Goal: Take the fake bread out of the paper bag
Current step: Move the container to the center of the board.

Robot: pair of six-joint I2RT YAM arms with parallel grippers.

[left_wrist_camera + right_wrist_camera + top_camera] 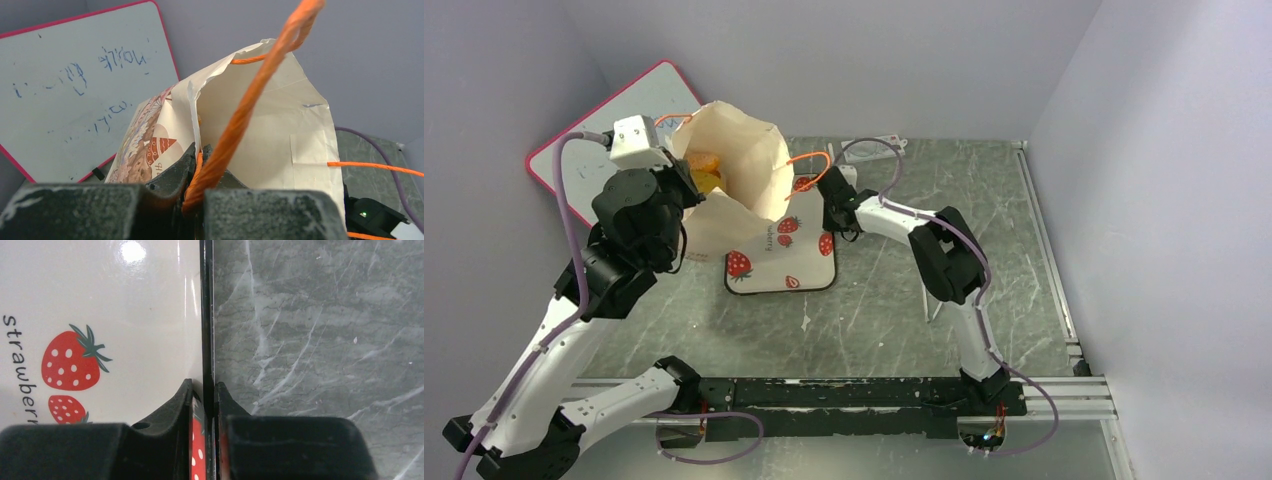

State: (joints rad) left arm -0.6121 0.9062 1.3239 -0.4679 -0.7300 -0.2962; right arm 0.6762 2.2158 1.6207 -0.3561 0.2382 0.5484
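Arm bases: both bolted to a black rail along the bottom of the top view, the left arm rising at lower left and the right arm at lower right.

Table: a grey marbled table fills the middle of the frame.

Tray: a white strawberry-print tray lies flat just left of centre, with the printed word "strawberry" partly readable.

Right arm: the right gripper is clamped on the tray's thin right-hand rim. One finger is over the white face and the other over the bare table, as the wrist view shows.

Left arm: the left gripper is pinched tight on an orange cord handle, which runs up from between the fingers towards the top of the left wrist view.

Bag: the cream paper bag sits upper left of centre, tilted so that its open mouth faces the overhead camera. Its lower end overlaps the tray's far left corner. A second handle loops off its right rim.

Bread: the fake bread shows only as an orange-yellow patch inside the bag's mouth, against the left wall. Which piece it is cannot be told.

Background: a pink-framed whiteboard with faint blue writing leans in the upper left corner, behind the bag.
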